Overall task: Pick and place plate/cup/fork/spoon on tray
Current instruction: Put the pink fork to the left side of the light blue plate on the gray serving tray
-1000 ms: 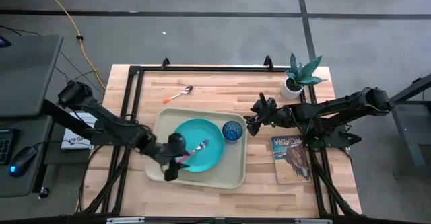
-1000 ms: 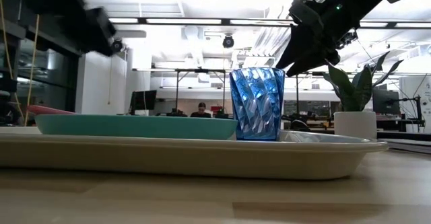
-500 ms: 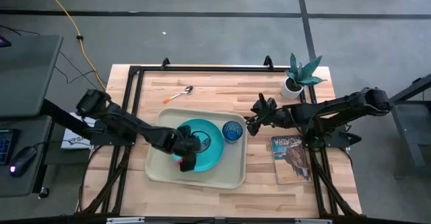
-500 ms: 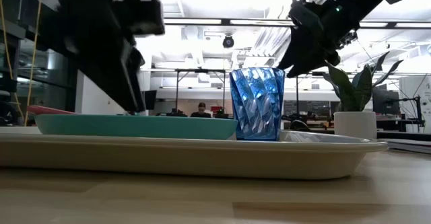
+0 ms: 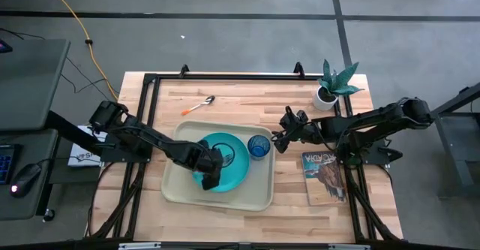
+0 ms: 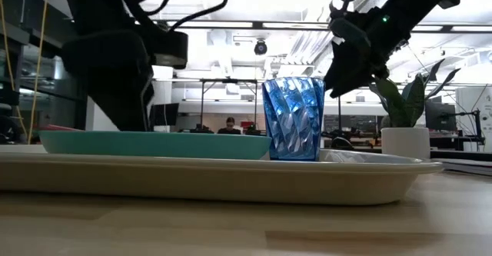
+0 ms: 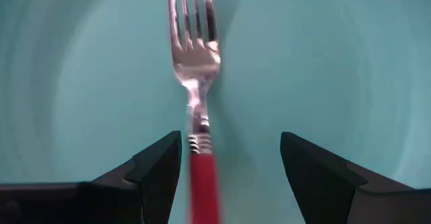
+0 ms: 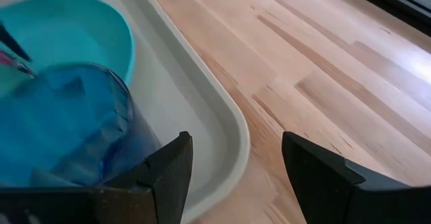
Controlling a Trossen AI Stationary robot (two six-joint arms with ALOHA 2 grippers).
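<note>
The beige tray (image 5: 259, 194) lies mid-table with the turquoise plate (image 5: 238, 169) and the blue cup (image 5: 259, 146) standing on it. A fork (image 7: 195, 56) with a red handle lies flat on the plate. My left gripper (image 7: 229, 143) is low over the plate (image 7: 323, 62) and open. Its fingers stand on either side of the fork's handle without touching it. In the high view the left gripper (image 5: 212, 173) hides most of the fork. My right gripper (image 5: 278, 138) is open and empty beside the tray's right rim (image 8: 225, 126), close to the cup (image 8: 74, 130).
A spoon (image 5: 199, 105) with an orange handle lies on the table beyond the tray. A white pot with a green plant (image 5: 328, 94) stands at the far right. A printed magazine (image 5: 324, 176) lies right of the tray.
My left gripper has gone toward the table's far edge, over the plate, and has come down close over it. The fork now lies under it on the plate.
</note>
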